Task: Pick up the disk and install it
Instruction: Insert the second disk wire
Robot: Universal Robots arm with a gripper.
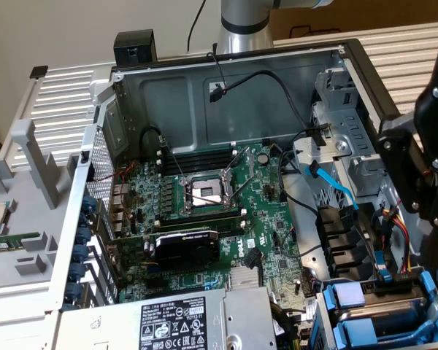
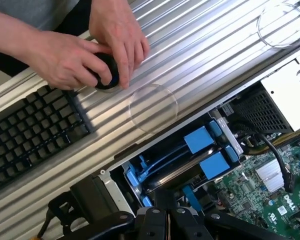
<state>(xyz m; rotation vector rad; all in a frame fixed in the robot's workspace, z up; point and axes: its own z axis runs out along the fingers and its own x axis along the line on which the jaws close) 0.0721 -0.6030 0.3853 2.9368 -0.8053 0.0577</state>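
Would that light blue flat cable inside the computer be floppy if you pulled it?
Probably floppy: the light blue cable already hangs in a loose curve instead of standing straight. It looks thin and flat, so it is likely light. Its ends seem tucked in among other parts, so a hard tug might snag rather than free it.

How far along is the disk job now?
Done: nothing sure; I cannot tell whether the blue frames in the bay hold the disk. In hand: the gripper, jaws shut, sits over that bay, gripping nothing visible. Left: the install is unconfirmed.

even indoor light; soft shadows
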